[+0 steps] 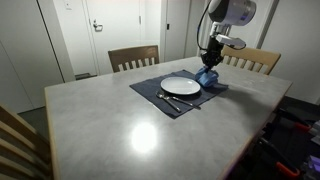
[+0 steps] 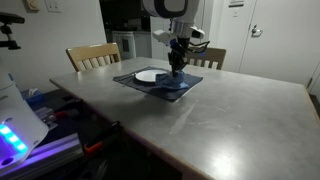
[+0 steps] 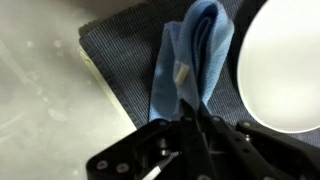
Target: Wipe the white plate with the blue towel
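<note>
Blue towel: pinched in the tool, just beside the plate.
White plate: apparently wiped.
Left: letting go of the towel.

- The white plate: smooth, glossy, ceramic-like.
- The blue towel: soft matt cloth.
- The placemat: dark woven fabric, fine ribbed texture.
- The table: smooth grey stone-like top, slight sheen.
- The chairs: light wood.
- The hand: black, matt, hard.
</note>
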You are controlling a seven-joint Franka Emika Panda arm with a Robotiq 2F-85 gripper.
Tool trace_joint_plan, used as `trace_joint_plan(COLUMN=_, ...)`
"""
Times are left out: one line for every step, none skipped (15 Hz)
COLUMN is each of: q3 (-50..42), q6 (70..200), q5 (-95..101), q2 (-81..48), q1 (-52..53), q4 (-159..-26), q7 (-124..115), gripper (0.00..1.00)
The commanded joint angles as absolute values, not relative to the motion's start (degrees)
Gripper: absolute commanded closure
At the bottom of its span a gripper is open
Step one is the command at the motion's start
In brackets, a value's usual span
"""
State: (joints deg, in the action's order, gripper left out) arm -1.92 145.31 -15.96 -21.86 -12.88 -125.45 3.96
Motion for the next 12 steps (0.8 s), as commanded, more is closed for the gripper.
trace_joint_plan(q3=-1.72, q6=151.38, q5=-16.11, q2=-21.84, q1=-10.93, q4=-129.34, q7=3.92, gripper=0.68)
trace_joint_plan(q3=-1.62, q6=152.46, q5=-16.20, q2=-21.90, q1=-10.52, q4=-130.04, q7=3.55, gripper=0.67)
trace_joint_plan(q3=-1.58, q6=153.14, q5=-16.20, q2=-21.71, q1=-10.15, q4=-130.65, q7=3.09, gripper=0.61)
trace_joint_plan(q3=-1.82, q6=153.37, q5=-15.86, q2=-21.12, q1=-9.59, q4=-131.16, q7=2.03, gripper=0.55)
trace_joint_plan(q3=-2.36, q6=152.91, q5=-15.17, q2=-20.42, q1=-8.94, q4=-131.46, q7=0.58, gripper=0.46)
trace_joint_plan(q3=-3.32, q6=151.69, q5=-13.79, q2=-19.02, q1=-7.99, q4=-131.60, q7=-1.50, gripper=0.40)
trace_joint_plan(q3=-4.47, q6=150.45, q5=-11.92, q2=-17.53, q1=-6.88, q4=-131.63, q7=-3.81, gripper=0.32)
trace_joint_plan(q3=-5.54, q6=149.45, q5=-9.85, q2=-16.29, q1=-5.87, q4=-131.49, q7=-6.11, gripper=0.26)
trace_joint_plan(q3=-6.82, q6=148.39, q5=-7.20, q2=-14.82, q1=-4.67, q4=-131.28, q7=-8.83, gripper=0.18)
trace_joint_plan(q3=-7.72, q6=147.04, q5=-4.81, q2=-13.64, q1=-3.82, q4=-130.81, q7=-11.14, gripper=0.12)
trace_joint_plan(q3=-8.24, q6=145.84, q5=-2.81, q2=-12.52, q1=-3.17, q4=-130.29, q7=-13.38, gripper=0.05)
trace_joint_plan(q3=-8.34, q6=144.59, q5=-1.46, q2=-11.53, q1=-2.80, q4=-129.64, q7=-15.07, gripper=0.02)
